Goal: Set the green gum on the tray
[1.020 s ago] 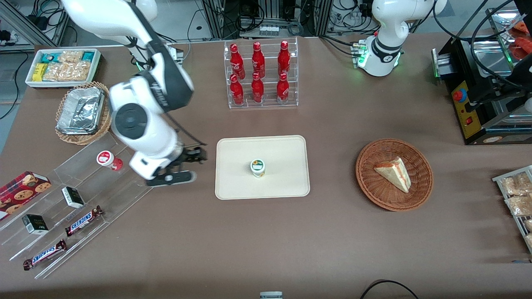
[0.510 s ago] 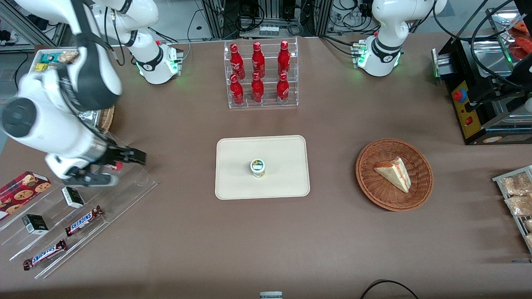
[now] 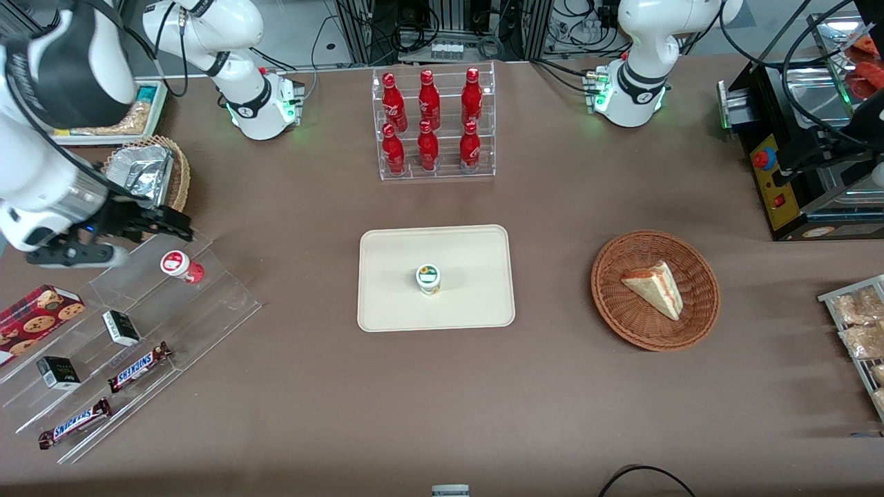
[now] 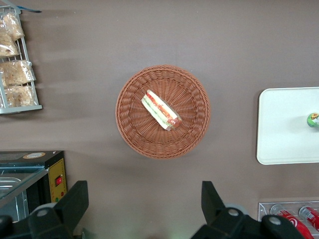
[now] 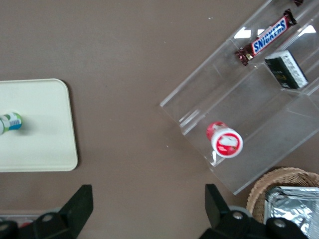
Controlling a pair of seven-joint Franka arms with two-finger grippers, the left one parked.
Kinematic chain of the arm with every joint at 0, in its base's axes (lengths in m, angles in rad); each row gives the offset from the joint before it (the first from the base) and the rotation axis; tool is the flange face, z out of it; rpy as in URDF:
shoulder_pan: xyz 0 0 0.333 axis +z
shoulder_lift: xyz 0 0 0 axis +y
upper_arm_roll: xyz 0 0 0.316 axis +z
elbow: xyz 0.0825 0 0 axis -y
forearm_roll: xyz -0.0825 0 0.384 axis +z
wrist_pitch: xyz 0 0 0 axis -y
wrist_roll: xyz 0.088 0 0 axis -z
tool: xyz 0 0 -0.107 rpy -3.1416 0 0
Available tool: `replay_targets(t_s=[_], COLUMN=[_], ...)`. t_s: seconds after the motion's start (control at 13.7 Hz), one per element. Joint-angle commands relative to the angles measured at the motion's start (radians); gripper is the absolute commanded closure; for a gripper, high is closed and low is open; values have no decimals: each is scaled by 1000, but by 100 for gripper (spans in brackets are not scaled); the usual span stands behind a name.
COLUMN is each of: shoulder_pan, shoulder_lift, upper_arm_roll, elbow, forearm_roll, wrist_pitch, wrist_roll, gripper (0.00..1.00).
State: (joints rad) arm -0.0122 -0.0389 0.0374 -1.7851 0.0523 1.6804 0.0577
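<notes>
The green gum (image 3: 429,279) stands upright on the cream tray (image 3: 469,248), near its middle. It also shows in the right wrist view (image 5: 10,121) on the tray (image 5: 45,124), and in the left wrist view (image 4: 313,119) on the tray (image 4: 284,124). My right gripper (image 3: 141,239) is open and empty. It hovers well away from the tray, toward the working arm's end of the table, over the clear acrylic rack (image 3: 207,304). In the right wrist view the gripper (image 5: 148,199) has bare table between its fingers (image 5: 82,199).
A red-lidded bottle (image 3: 177,264) stands in the acrylic rack beside my gripper, with Snickers bars (image 3: 138,366) and small dark boxes nearer the camera. A foil tray in a wicker basket (image 3: 138,183), a rack of red bottles (image 3: 431,124) and a basket with a sandwich (image 3: 655,290) stand on the table.
My right arm has swung away from beside the tray toward the working arm's end of the table, gripper open and empty. The green gum has stayed on the tray.
</notes>
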Motion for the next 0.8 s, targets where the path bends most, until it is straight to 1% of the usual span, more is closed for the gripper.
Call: replay_targets(t_s=[0.0, 0.29, 0.51, 0.73], shoulder_pan=[-49, -49, -48, -45], shoulder_lift=[-52, -50, -7, -7], upper_arm_roll=[1, -54, -56, -56], elbow=[-24, 25, 99, 115], forearm_roll=[0, -2, -20, -43], wrist_pitch=[-66, -163, -183, -202], wrist_roll=[-50, -48, -45, -48], gripper=[0, 0, 0, 0])
